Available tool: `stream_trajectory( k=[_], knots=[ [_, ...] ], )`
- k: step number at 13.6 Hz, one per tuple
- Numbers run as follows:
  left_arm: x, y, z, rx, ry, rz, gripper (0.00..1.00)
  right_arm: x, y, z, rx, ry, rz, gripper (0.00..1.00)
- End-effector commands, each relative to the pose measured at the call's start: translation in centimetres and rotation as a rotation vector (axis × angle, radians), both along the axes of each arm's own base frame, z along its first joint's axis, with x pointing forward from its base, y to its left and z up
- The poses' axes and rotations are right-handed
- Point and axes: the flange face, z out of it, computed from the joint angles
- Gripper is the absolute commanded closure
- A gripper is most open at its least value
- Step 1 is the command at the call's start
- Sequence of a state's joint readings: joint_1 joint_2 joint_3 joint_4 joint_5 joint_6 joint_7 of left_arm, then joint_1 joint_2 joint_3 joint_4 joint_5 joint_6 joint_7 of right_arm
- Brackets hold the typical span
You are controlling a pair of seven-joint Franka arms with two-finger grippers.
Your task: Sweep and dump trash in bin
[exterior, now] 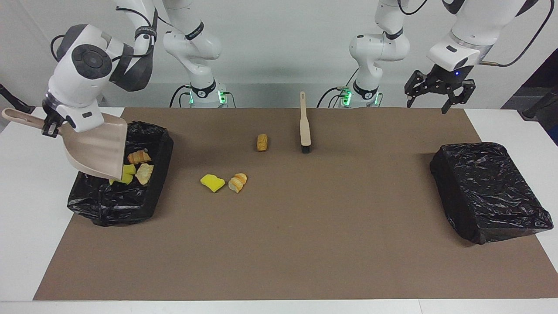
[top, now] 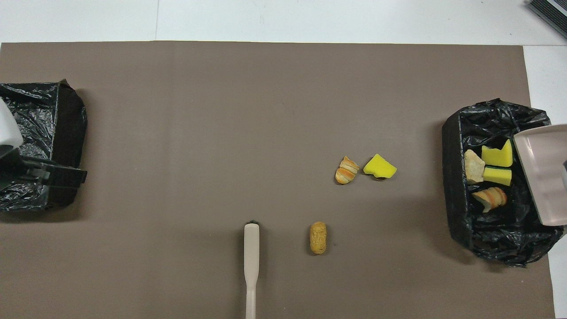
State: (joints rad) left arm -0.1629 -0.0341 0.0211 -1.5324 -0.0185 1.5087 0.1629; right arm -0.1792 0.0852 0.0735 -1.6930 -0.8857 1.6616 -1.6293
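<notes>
Right gripper (exterior: 48,126) clamps the beige dustpan (exterior: 93,150) tipped over the black-lined bin (exterior: 150,196) at the desk's right-arm edge; four trash pieces (top: 489,170) lie inside. Left gripper (exterior: 438,93) hangs spread high above a second bin (exterior: 488,192). On the brown mat (exterior: 305,226) lie a brush (exterior: 305,126) and three leftover chunks (exterior: 222,181).

Mid-surface mat (exterior: 305,226) lies open — only brush (exterior: 304,126) and three trash chunks (exterior: 212,182) obstruct; bins (exterior: 486,192) flank both ends.

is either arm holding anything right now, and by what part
The right tool holds the beige dustpan by its handle, tipped over the bin. The left tool is open and empty.
</notes>
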Motion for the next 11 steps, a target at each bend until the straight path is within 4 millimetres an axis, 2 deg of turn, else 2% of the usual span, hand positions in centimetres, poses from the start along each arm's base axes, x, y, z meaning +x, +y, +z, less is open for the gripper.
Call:
stream_trajectory(
  k=[1,2,3,5,7,10,11],
  knots=[
    [-0.3,0.7,1.3,0.016,0.001,0.013,0.0,-0.7,-0.2,6.0,-0.039,-0.031,-0.034,1.0],
    [-0.5,0.9,1.4,0.015,0.001,0.017,0.0,-1.0,1.5,8.5,-0.032,-0.057,-0.042,1.0],
    [-0.5,0.9,1.5,0.015,-0.001,0.021,0.0,-1.2,3.7,10.0,-0.033,-0.062,-0.044,1.0],
    [-0.7,1.0,1.5,0.017,0.002,0.022,0.0,-1.3,9.6,11.8,0.008,-0.138,-0.045,1.0],
    [-0.3,1.2,1.5,0.007,-0.013,0.041,0.0,-1.7,14.5,10.9,0.162,-0.261,-0.169,1.0],
    [-0.5,0.4,1.6,-0.013,-0.01,0.036,0.0,-1.3,17.7,8.0,0.468,-0.408,-0.495,1.0],
    [-0.5,0.4,1.5,-0.011,-0.006,0.035,0.0,-1.2,19.8,6.6,0.501,-0.447,-0.606,1.0]
  ],
)
